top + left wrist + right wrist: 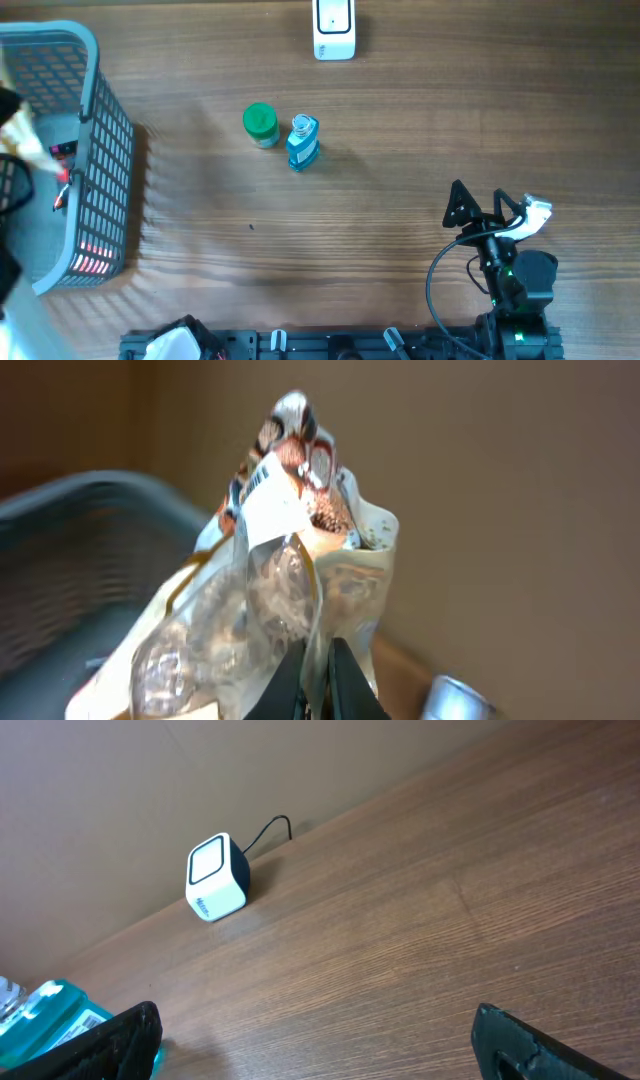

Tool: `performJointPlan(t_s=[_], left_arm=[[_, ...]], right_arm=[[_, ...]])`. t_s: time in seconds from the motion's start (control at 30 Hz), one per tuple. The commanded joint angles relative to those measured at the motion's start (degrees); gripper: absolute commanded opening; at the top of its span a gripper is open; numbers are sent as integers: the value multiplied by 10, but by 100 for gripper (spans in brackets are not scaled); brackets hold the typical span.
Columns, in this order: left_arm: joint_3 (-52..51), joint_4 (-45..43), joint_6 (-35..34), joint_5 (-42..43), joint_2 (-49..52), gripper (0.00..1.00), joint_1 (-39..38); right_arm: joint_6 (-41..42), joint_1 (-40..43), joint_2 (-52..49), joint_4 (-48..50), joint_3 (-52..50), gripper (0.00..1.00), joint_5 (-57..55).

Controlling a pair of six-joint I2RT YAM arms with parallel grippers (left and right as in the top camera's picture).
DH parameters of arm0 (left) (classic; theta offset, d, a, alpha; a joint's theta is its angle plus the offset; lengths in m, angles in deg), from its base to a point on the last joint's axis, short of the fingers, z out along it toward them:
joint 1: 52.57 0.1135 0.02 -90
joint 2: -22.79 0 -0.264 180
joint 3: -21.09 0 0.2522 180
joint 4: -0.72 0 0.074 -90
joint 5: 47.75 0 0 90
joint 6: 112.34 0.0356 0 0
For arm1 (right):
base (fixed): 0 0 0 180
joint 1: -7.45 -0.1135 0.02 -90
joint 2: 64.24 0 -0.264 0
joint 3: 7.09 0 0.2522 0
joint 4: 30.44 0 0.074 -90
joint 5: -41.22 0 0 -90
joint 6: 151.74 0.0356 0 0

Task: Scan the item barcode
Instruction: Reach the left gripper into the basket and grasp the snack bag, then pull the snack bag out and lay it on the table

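1. Step in hand: the item has been picked and is being carried to the table. The left gripper (318, 675) shows at the bottom centre of the left wrist view, its fingers pressed together on the lower edge of a crinkly clear packet (250, 620), pinching it.
2. Where the item is: the packet stands upright above those fingers. In the overhead view it shows only as a pale shape at the far left edge, over the basket (100, 130), and the arm is mostly cut off there.
3. Barcode: a white label (268, 500) with dark bars sits on the upper part of the packet, turned toward the wrist camera. The bars are too blurred to read.
4. Scanner: it stands at the top centre of the overhead view, well apart from the packet. Nearly half the table (400, 150) lies between them.
5. Right gripper (482, 205): at the lower right of the overhead view, fingers spread wide and holding nothing. Its camera looks at the scanner's pale window.
6. Next move, as I judge it: carry the packet a little right, then set it down on the table just below the two bottles in the overhead view.
7. Watch for: the green-capped bottle (260, 125) and the blue bottle (302, 141), which stand close together left of centre, near the likely path. The thin film may also crease across the bars.
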Motion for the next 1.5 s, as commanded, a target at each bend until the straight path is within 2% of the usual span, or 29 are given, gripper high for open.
performJointPlan(t_s=[0.0,0.2,0.3,0.43,0.8,0.97,1.0,1.03,1.07,1.1,1.13,1.23,1.33,1.47], left_arm=[[6,-15,-30,83,7,4,-85],[6,-4,-30,48,80,4,-259],[6,-20,-30,43,132,4,-377],[6,-28,-30,-89,171,4,-476],[4,40,-30,-188,185,4,-470],[-23,151,-30,-254,190,4,-460],[-48,153,-30,-258,190,15,-460],[-68,153,-30,-259,190,37,-460],[-100,151,-30,-258,190,50,-461],[-139,144,-31,-258,190,61,-461],[-177,133,-35,-259,190,64,-460],[-263,91,-61,-258,190,60,-460],[-314,87,-63,-258,190,60,-461],[-399,42,-64,-225,190,50,-461]], right_arm=[[3,-2,-1,1,-1,100,-10],[3,-2,-1,0,-1,100,-10],[3,-2,-1,0,-1,100,-10],[3,-2,-1,0,-1,100,-10],[4,-2,-1,0,-1,100,-9],[4,-2,-1,0,-1,100,-9],[4,-2,-1,0,-1,100,-9],[3,-2,-1,0,-1,100,-9],[4,-2,-1,0,-1,100,-9],[4,-2,-1,0,-1,100,-9],[4,-2,-1,0,-1,100,-9],[4,-2,-1,0,-1,100,-9],[4,-2,-1,0,-1,100,-9],[4,-2,-1,1,-1,100,-9]])
